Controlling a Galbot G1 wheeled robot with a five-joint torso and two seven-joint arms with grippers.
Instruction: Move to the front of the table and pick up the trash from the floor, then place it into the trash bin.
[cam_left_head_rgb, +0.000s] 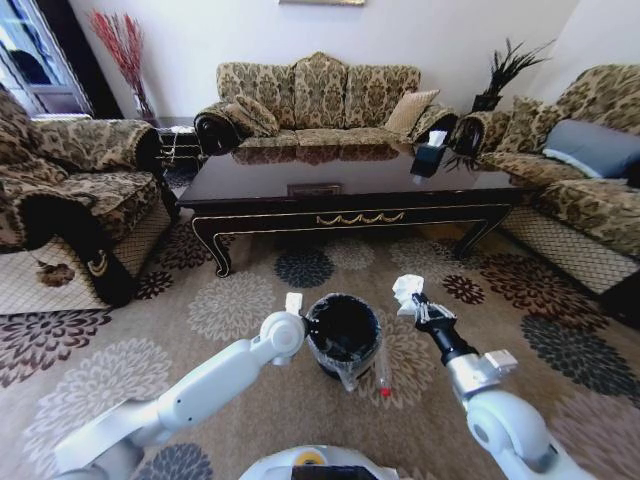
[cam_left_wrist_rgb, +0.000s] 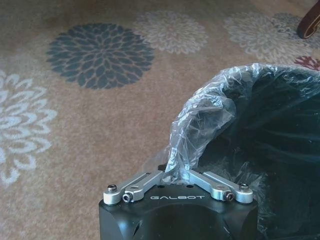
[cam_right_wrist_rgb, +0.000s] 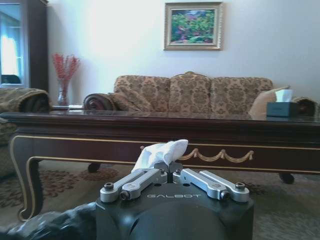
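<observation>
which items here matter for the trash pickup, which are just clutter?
Job: paper scrap pinched in right gripper; bottle on the floor by the bin; left gripper shut on the bin's liner; table.

Clutter: tissue box, sofa, red-twig vase, painting.

The left arm reaches forward low, its left gripper (cam_left_wrist_rgb: 176, 176) pinched tight on a fold of liner (cam_left_wrist_rgb: 200, 125). The right arm is raised alongside it, right gripper (cam_right_wrist_rgb: 169, 172) clamped on a paper scrap (cam_right_wrist_rgb: 160, 152).
</observation>
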